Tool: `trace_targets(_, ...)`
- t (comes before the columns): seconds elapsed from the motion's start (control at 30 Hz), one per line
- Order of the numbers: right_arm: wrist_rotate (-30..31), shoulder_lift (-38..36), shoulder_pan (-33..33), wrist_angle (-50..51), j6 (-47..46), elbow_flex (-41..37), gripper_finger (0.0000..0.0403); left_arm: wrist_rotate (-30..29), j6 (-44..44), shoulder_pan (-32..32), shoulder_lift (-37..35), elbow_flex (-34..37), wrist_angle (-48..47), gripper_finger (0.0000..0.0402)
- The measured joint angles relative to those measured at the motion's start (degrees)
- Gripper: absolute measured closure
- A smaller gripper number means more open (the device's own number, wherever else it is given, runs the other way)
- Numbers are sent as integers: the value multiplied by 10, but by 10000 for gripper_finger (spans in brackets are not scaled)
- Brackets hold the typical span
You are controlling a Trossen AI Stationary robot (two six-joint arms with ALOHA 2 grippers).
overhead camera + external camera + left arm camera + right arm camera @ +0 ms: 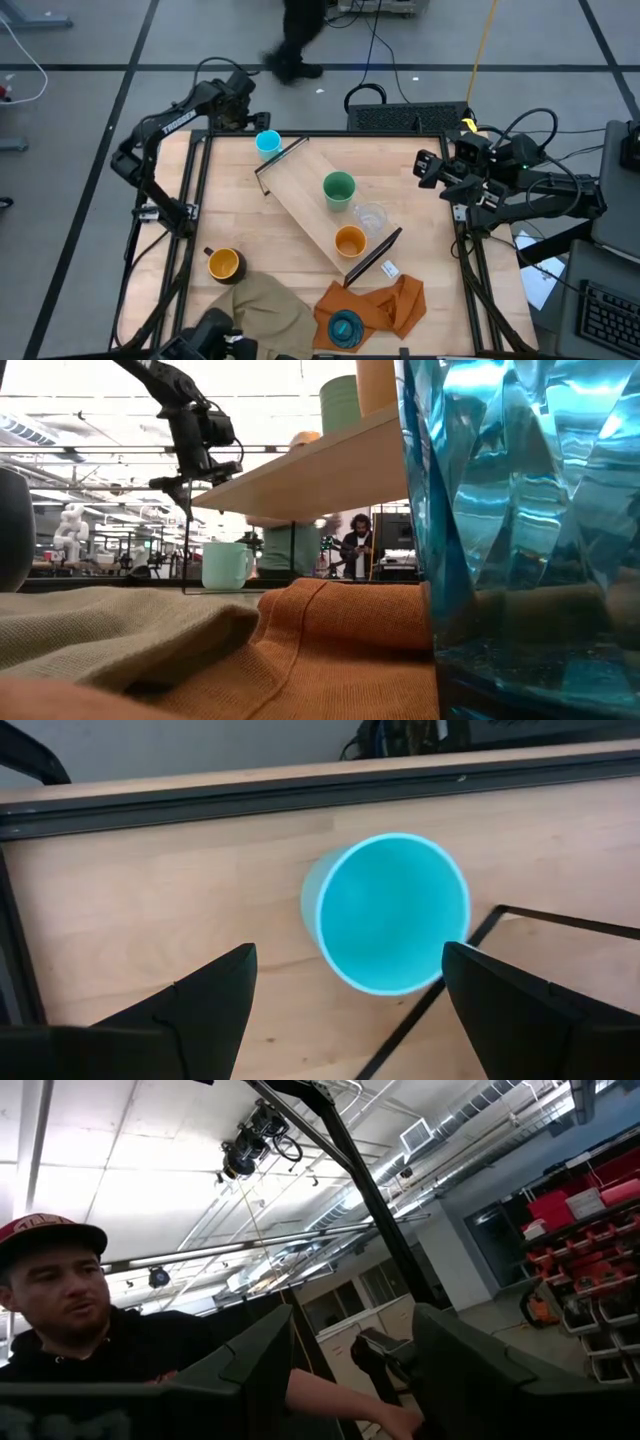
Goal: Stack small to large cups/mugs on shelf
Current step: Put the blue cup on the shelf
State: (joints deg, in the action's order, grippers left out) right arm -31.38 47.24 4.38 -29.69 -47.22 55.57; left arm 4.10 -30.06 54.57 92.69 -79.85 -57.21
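The left gripper (345, 1005) hangs over the far-left corner of the wooden tabletop (240, 215), its two dark fingers (200, 995) spread wide apart with nothing between them, and the light-blue mug (390, 910) stands upright on the table directly ahead of and below it, mouth open to the wrist camera, so that the mug lies roughly on the line between the fingers but beyond their tips and not yet enclosed. From above, that mug (267, 143) sits just beside the far-left end of the rectangular light-wood shelf plank (300, 190), close against its thin black wire bracket (440, 990). The plank runs diagonally across the table and already carries the green cup (338, 188), the clear tumbler (371, 216) and the orange cup (349, 241) in a triangular cluster. The left arm is plainly the nearer one; I judge a short straight descent would bring the fingers around the mug's wall, with the bracket wire the thing to avoid. The right gripper (432, 167) waits off the table's far-right edge, fingers parted, holding nothing
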Motion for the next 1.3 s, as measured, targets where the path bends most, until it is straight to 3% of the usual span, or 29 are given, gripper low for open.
trace_targets(0.23, 1, 0, 0, 0, 2, 0, 206, -1, 4, 0, 28, 0, 0, 87)
trace_targets(0.67, 13, 0, 0, 0, 3, 0, 206, 0, 13, 0, 69, 0, 4, 143)
trace_targets(1.3, 13, 0, 0, 0, 4, 0, 206, 11, 22, -5, 110, 0, 16, 167)
